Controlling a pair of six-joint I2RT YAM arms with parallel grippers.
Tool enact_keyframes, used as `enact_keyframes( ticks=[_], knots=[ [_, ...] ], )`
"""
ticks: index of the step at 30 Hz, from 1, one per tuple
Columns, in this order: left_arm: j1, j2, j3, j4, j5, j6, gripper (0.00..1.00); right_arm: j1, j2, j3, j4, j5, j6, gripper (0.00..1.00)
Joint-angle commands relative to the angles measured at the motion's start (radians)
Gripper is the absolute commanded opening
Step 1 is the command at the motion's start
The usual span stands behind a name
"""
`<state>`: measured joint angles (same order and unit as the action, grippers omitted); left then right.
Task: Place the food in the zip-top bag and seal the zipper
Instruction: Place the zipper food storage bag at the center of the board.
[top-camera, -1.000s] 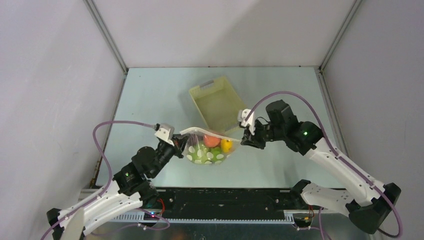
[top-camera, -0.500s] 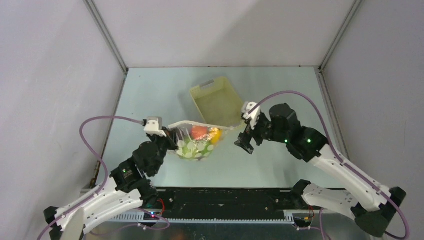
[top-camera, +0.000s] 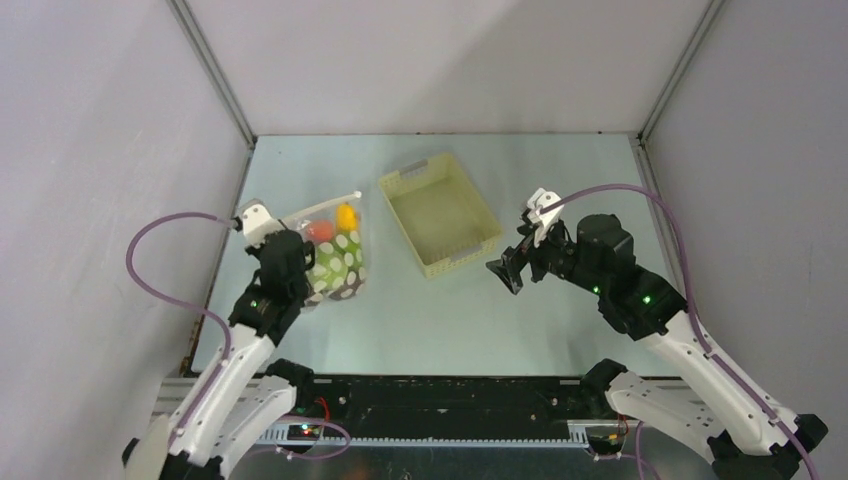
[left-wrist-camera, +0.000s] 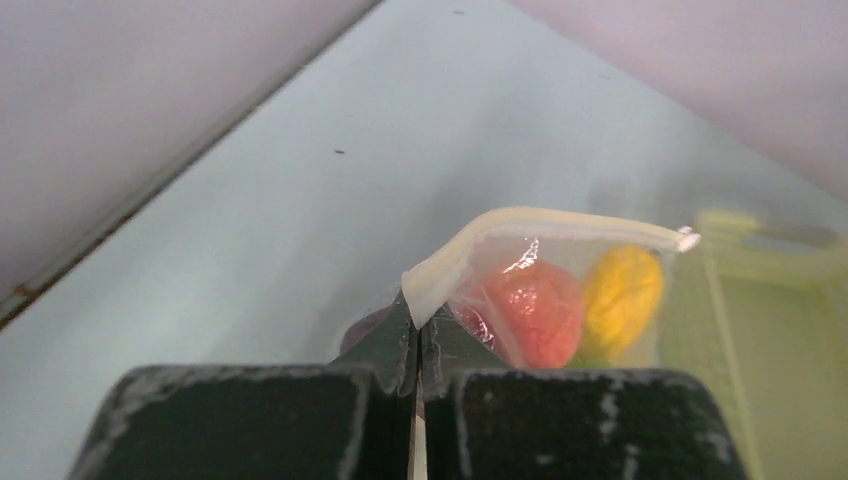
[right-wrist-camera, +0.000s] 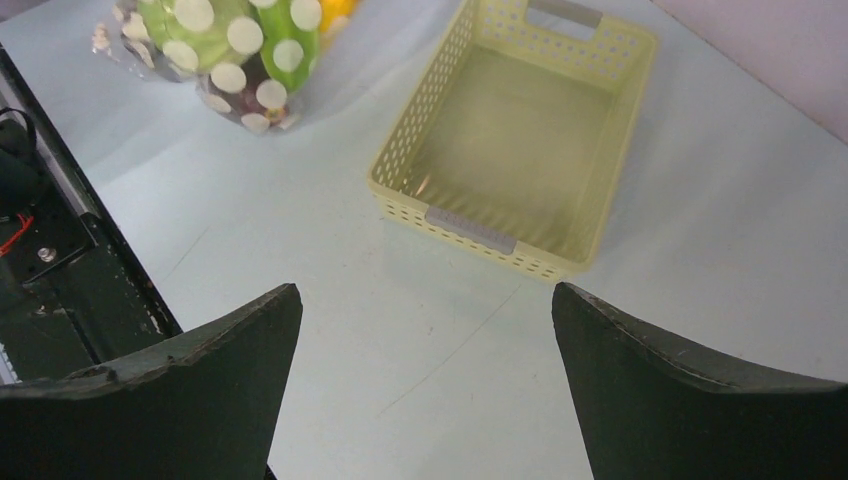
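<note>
1. The left arm reaches forward along the left side of the pale grey-green table (top-camera: 560, 180), elbow bent and wrist tipped down. The left gripper (left-wrist-camera: 415, 340) has its jaws pressed together on one end of the thin, milky press-seal zipper strip (left-wrist-camera: 545, 222).
2. That pinch holds up the mouth of the clear, crinkly zip-top bag with white dots (top-camera: 340, 265). I judge this is why the contents sag away from the opening instead of spilling. The bag is at the left of the table, and its lower end seems to rest on the surface.
3. The toy food is inside the bag. A reddish round piece (left-wrist-camera: 530, 310) and a yellow piece (left-wrist-camera: 622, 295) lie just under the strip, with green ones lower down. The strip looks closed along its visible length, though the far end is too blurred to confirm.
4. The pale yellow slotted plastic basket (top-camera: 470, 258) stands mid-table with nothing visible in it.
5. The right arm is bent and hovers right of the basket. The right gripper (right-wrist-camera: 425, 290) has its jaws wide apart and holds nothing.
</note>
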<state>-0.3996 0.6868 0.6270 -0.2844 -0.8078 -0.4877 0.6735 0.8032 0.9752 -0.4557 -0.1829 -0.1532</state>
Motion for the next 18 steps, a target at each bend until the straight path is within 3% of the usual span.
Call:
enact_keyframes(
  ticks=[1,4,8,11,12,14,16,18],
  knots=[
    [0.209,0.117,0.037,0.152,0.024,0.112,0.00,-0.022,-0.006,-0.002,0.015,0.025,0.001,0.99],
    [0.297,0.177,0.040,0.189,-0.030,0.180,0.00,-0.043,-0.010,-0.002,0.014,0.028,-0.006,0.99],
    [0.390,0.239,0.022,0.272,0.035,0.191,0.04,-0.065,-0.012,-0.008,0.019,0.026,-0.010,1.00],
    [0.431,0.286,0.033,0.276,0.072,0.174,0.40,-0.075,-0.018,-0.022,0.033,0.028,-0.007,0.99],
    [0.431,0.293,0.043,0.268,0.067,0.170,0.46,-0.079,-0.024,-0.024,0.035,0.028,-0.005,0.99],
    [0.432,0.314,0.071,0.225,0.042,0.149,0.66,-0.084,-0.035,-0.032,0.039,0.030,0.002,1.00],
    [0.432,0.326,0.111,0.161,0.017,0.113,0.94,-0.088,-0.045,-0.040,0.042,0.031,0.009,0.99],
    [0.433,0.324,0.153,0.099,0.013,0.077,0.99,-0.092,-0.053,-0.045,0.044,0.041,0.028,1.00]
  ],
)
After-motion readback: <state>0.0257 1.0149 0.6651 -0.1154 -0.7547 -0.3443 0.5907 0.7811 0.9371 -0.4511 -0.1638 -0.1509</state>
